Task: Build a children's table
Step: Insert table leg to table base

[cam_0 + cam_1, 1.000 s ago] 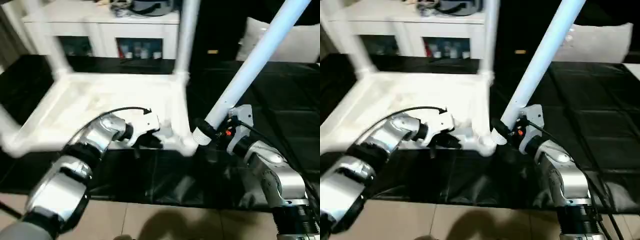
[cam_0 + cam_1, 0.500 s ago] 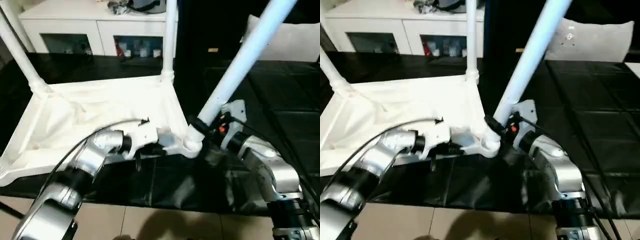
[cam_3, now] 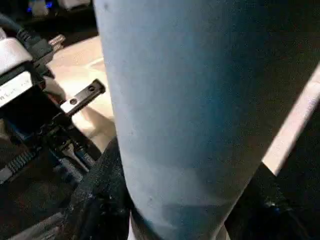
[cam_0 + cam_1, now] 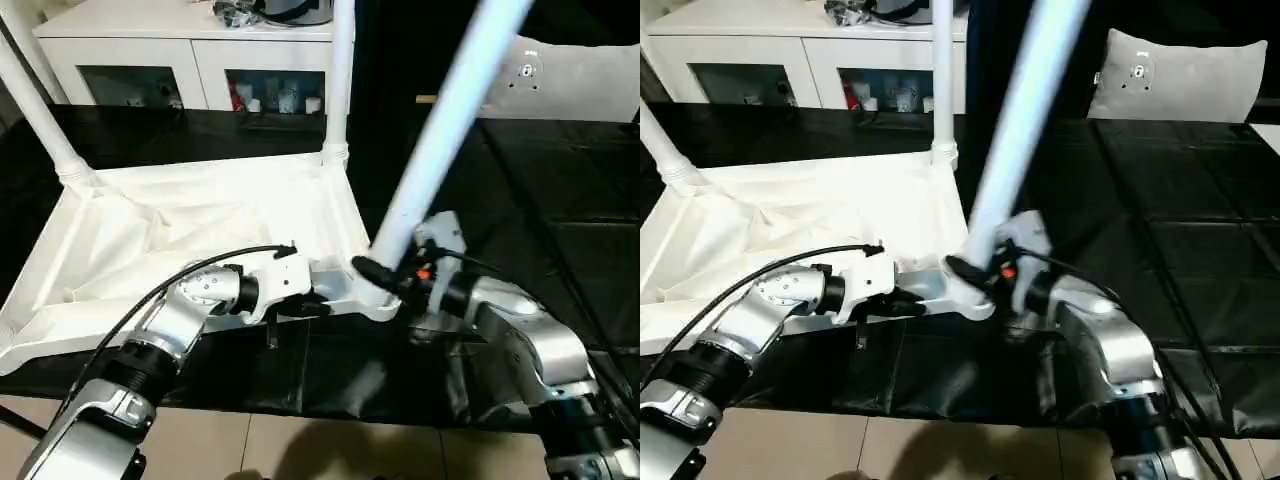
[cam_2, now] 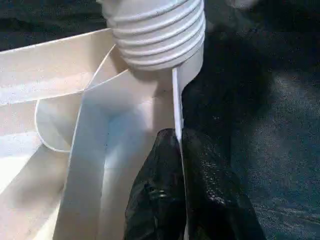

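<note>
Tabletop [image 4: 200, 230] ribbed, upturned; left tool [image 5: 179, 150] pinches thin rim; right tool [image 4: 385, 280] clasps smooth tapered leg [image 4: 440, 130].

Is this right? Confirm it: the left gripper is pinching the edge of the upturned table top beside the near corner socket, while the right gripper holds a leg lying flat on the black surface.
Not quite. The leg is not lying flat: the left eye view shows it rising steeply from the near corner socket, held by the right gripper. The left gripper does pinch the edge of the table top, as its wrist view shows.
</note>
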Motion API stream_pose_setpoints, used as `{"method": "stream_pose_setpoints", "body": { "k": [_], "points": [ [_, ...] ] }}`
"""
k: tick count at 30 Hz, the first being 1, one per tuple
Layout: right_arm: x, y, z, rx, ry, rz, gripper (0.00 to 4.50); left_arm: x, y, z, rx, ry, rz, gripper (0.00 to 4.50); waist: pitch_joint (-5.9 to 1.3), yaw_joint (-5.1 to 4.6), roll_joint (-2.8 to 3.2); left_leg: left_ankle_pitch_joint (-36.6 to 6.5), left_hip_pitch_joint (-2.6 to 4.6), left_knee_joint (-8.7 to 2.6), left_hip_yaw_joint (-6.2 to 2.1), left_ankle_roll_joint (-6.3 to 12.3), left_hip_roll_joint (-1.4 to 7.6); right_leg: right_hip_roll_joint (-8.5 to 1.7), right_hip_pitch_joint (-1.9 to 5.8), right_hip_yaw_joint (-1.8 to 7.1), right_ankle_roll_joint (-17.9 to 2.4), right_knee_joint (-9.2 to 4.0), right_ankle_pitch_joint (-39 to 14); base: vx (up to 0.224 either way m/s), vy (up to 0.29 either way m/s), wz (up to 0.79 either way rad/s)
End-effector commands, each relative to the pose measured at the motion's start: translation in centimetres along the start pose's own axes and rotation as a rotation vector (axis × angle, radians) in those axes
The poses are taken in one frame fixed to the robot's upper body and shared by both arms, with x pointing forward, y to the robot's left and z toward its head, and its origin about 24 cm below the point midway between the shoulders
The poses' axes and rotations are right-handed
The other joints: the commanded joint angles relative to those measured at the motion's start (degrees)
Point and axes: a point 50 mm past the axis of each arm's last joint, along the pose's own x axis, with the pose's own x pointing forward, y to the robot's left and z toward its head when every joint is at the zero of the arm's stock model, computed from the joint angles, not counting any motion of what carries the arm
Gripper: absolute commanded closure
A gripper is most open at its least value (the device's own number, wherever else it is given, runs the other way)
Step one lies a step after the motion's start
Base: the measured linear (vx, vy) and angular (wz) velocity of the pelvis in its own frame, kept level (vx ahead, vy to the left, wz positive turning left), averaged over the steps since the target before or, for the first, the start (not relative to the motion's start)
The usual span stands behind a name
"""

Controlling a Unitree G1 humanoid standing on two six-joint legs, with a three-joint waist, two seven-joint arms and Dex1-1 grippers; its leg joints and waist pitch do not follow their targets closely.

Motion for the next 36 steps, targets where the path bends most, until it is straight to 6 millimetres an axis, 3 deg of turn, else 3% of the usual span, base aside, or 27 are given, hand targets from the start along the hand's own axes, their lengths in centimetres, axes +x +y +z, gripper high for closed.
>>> {"method": "stream_pose_setpoints", "body": {
  "k": [1, 2, 19, 29, 36],
  "points": [
    [0.1, -0.4, 0.0, -0.039, 0.046, -0.010, 2.59, -0.2, -0.6, -0.8, -0.010, 0.034, -0.033, 4.50, -3.64, 0.38, -0.74, -9.04, -0.26, -3.72, -0.15, 1.76, 1.60, -4.11, 3.37, 3.09, -8.44, -4.09, -16.56, 0.000, 0.000, 0.00],
    [0.0, -0.4, -0.1, -0.047, 0.066, -0.008, 2.59, -0.2, -0.6, -0.8, -0.008, 0.033, -0.036, 4.50, -3.70, 0.42, -1.05, -8.79, -0.28, -3.68, -0.06, 1.78, 1.55, -4.07, 3.42, 3.12, -8.36, -4.08, -16.32, 0.000, 0.000, 0.00],
    [-1.0, -0.8, -0.3, 0.006, 0.182, 0.028, 2.59, -0.5, -0.6, -1.0, 0.016, 0.052, -0.056, 4.50, -3.66, 0.40, -1.23, -9.55, -0.09, -3.72, -0.06, 1.54, 1.61, -4.08, 3.30, 3.09, -7.48, -4.32, -18.60, 0.000, 0.000, 0.00],
    [-0.8, -0.9, -0.4, 0.051, 0.179, 0.037, 2.59, -0.4, -1.2, -0.7, 0.044, 0.039, -0.100, 4.50, -3.75, 0.43, -1.25, -9.33, -0.07, -3.71, -0.01, 1.44, 1.71, -4.05, 3.28, 3.16, -8.67, -4.07, -16.19, 0.000, 0.000, 0.00],
    [-0.9, -1.0, -1.1, 0.107, 0.176, 0.038, 2.59, -0.3, -1.3, -0.7, 0.048, 0.038, -0.106, 4.50, -3.77, 0.48, -1.31, -9.86, -0.01, -3.74, -0.03, 1.14, 1.69, -4.10, 3.30, 3.15, -8.12, -4.17, -17.27, 0.000, 0.000, 0.00]
  ]
}}
